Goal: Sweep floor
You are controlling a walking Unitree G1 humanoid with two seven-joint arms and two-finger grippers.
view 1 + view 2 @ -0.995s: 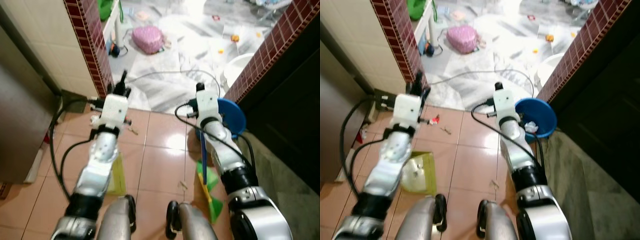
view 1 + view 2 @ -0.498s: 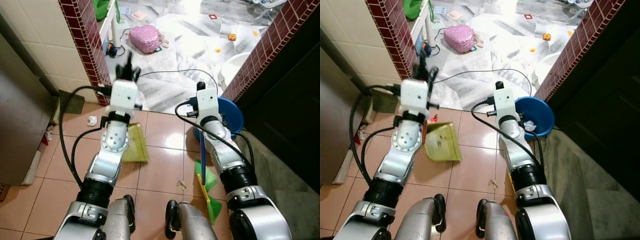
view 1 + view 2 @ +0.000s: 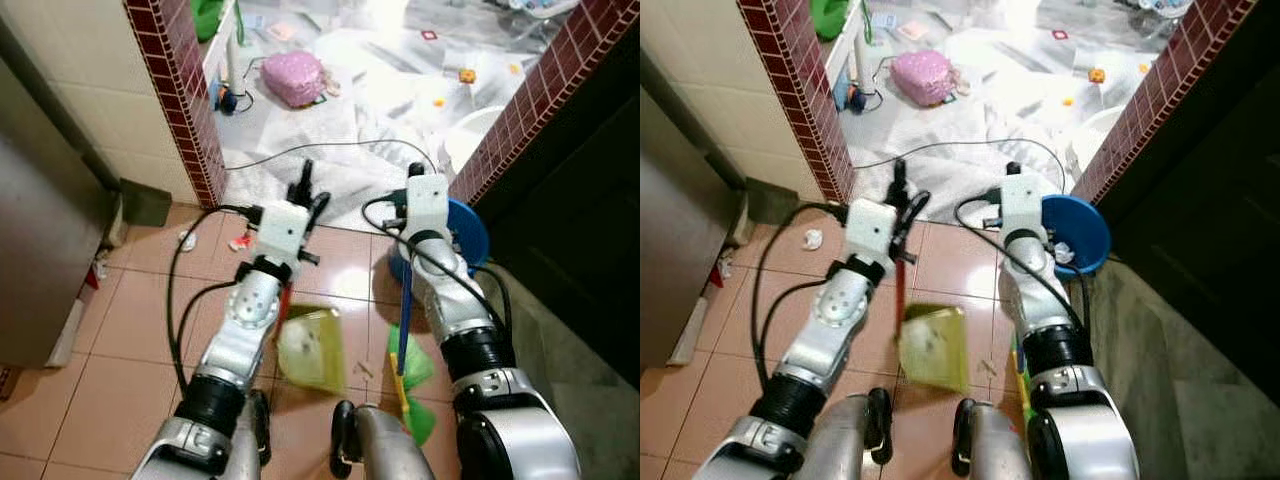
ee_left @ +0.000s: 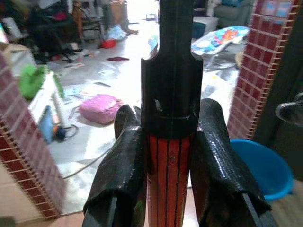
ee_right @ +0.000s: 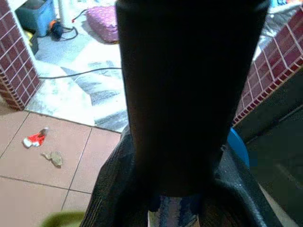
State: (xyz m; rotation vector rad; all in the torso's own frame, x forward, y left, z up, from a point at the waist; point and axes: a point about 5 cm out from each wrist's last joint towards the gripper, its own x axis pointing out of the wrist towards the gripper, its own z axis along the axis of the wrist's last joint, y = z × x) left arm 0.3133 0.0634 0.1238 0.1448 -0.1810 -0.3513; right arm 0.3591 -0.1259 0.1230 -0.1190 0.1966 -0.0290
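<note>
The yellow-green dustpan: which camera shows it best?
The right eye view: the dustpan hangs whole below the left hand, though blurred. The left eye view shows it beside the broom's green bristles. The left wrist view shows its red handle between the fingers.

one dustpan [image 3: 312,348], one broom [image 3: 404,330], one blue basin [image 3: 1077,233], one pink bag [image 3: 295,78], two grippers.

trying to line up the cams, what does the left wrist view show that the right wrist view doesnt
Left wrist view: the left claw shut on a red-and-black dustpan handle, with a green bag beside the brick wall.

Right wrist view: the right claw shut on the broom handle, plus a red scrap and a brownish scrap on the tan tiles.

Both: the pink bag, the blue bucket, the black cable and the brick walls.
</note>
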